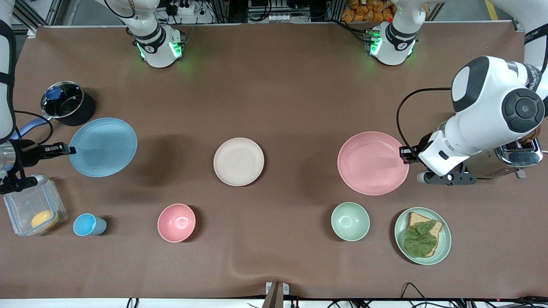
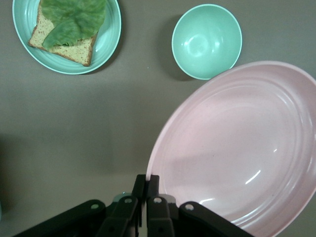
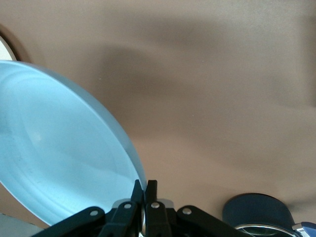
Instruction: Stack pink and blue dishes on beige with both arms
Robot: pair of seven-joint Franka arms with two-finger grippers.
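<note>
Both dishes held by their rims, the beige plate (image 1: 238,161) bare between them at mid-desk.

The left end effector (image 2: 147,183) pinches the pink plate (image 1: 372,163), the right end effector (image 3: 144,189) the blue plate (image 1: 103,146); edge grips keep each flat for stacking.

No readable text, label, brand, number or sign anywhere. Faint dark lettering on the left arm's white upper link (image 1: 532,36), too small to make out. Small dark round marks on the white bases of both arms, illegible.
</note>
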